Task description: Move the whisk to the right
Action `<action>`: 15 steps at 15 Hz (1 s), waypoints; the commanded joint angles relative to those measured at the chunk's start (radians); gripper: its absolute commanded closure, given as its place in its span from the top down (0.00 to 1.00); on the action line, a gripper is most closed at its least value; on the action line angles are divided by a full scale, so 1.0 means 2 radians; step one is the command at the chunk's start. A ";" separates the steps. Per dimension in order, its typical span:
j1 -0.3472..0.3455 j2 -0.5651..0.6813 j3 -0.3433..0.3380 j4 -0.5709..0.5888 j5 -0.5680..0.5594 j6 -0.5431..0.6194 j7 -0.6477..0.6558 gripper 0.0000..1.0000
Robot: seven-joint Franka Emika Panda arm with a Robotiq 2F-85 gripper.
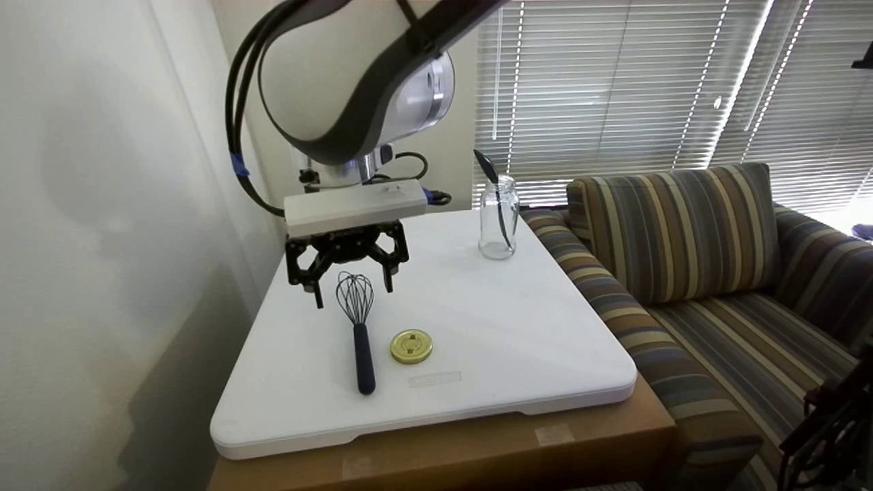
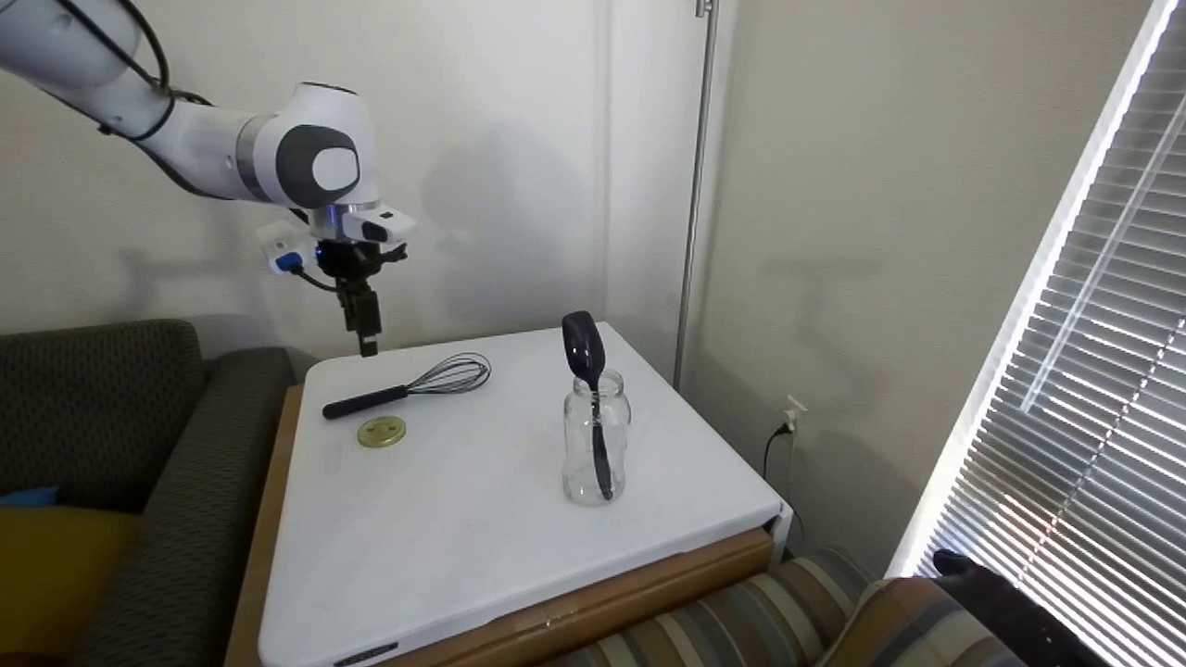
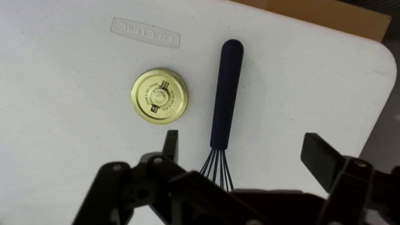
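- In an exterior view, the camera looks slantwise down along the white surface [image 1: 518, 327] toward window blinds [image 1: 580, 102].
- In an exterior view, the camera looks down across the surface toward pale walls [image 2: 510, 93]; the glass jar [image 2: 579, 445] stands nearer than the claw [image 2: 371, 345].
- From close by, the wrist view looks steeply down past the claw.
- All three share the whisk [image 3: 226, 97] and gold lid [image 3: 159, 96]; both exterior views also share the jar.

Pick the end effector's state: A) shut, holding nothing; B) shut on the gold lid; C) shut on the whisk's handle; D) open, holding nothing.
D: in the wrist view, the end effector has its fingers wide apart, while the whisk and the gold lid lie on the white table.
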State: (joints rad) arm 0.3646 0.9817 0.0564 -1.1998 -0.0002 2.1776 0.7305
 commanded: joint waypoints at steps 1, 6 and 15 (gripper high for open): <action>0.001 0.039 0.002 0.030 0.015 -0.010 -0.008 1.00; 0.003 0.092 -0.006 0.067 0.014 -0.019 -0.003 1.00; 0.001 0.163 -0.010 0.173 0.015 -0.020 -0.002 1.00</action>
State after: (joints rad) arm 0.3693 1.2481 0.0495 -0.9593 0.0161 2.1693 0.7307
